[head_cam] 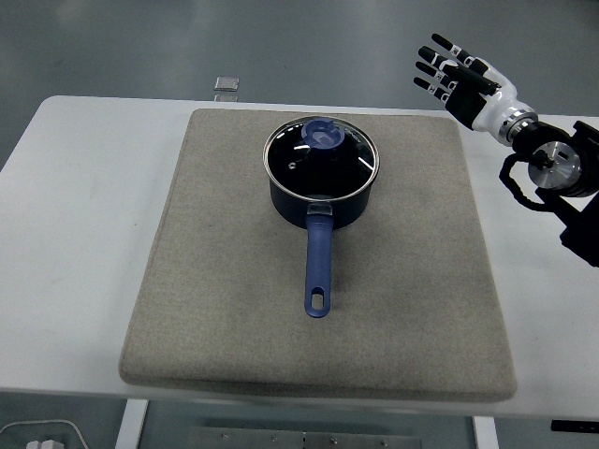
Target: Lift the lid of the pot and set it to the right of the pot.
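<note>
Currently right hand (pixel 456 75) is hovering fingers spread, empty; down-left, one blue pot (pixel 320 187) is wearing one seemingly glass lid (pixel 321 155).

At your two o'clock you see the right hand (pixel 459 79): a white shell over the palm and wrist, black fingers (pixel 440 43) banded with white segments. Behind it sits a silver wrist ring (pixel 520 126), then the black forearm (pixel 566 173) with a round grey cap and looping black cable (pixel 520 192).
</note>
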Tool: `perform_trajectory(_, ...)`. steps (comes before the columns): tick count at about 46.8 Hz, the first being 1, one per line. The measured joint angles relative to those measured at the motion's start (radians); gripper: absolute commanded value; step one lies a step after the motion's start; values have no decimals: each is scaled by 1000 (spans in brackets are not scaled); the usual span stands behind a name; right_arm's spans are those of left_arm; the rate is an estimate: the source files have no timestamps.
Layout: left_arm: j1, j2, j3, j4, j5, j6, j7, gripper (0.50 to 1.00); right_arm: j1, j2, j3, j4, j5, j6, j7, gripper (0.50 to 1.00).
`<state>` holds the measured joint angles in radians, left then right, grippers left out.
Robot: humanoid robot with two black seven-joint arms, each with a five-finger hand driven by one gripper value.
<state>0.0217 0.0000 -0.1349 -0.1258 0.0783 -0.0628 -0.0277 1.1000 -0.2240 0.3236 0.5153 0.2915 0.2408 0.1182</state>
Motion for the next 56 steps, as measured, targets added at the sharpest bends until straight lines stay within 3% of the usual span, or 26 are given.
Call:
perform_trajectory(33, -5, 0, 1, 0, 0, 1, 0, 1000, -2, -7, 0, 3, -17, 1, 0, 915)
perform_trajectory(56, -5, 0, 1, 0, 0, 2, 0, 1000, 37, -13, -3, 3, -91, 51, 3, 915)
